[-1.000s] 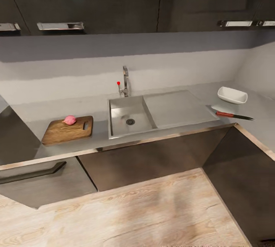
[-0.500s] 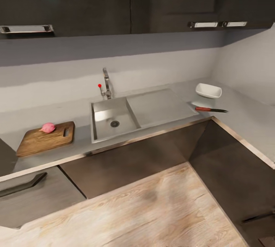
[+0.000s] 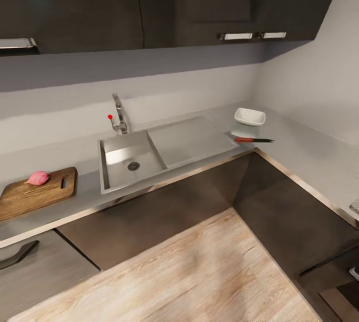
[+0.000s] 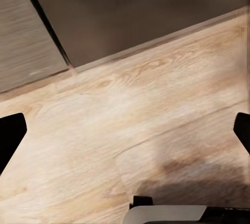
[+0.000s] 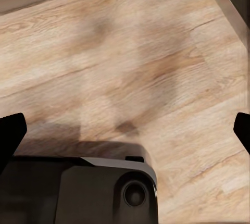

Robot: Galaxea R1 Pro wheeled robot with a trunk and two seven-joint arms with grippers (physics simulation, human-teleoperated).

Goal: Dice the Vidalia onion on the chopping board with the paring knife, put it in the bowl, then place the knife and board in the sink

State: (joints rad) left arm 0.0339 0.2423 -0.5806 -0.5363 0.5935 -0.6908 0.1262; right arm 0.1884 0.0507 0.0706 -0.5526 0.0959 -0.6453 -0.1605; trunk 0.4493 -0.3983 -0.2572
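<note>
With the pink onion (image 3: 37,178) already resting on the dark brown wooden chopping board (image 3: 35,194) at the far left, the robot is heading, I judge, for the red-handled paring knife (image 3: 253,139) lying just near of the white squarish bowl (image 3: 250,116) on the grey table (image 3: 304,147), so the base should be stopping square to that corner while the left gripper (image 4: 125,130) and right gripper (image 5: 125,130), both with jaws spread wide and empty, are hanging over the wood floor (image 3: 199,272).

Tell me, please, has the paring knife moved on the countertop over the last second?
No. The paring knife lies just in front of the bowl, right of the sink, as before; only the camera turned.
</note>
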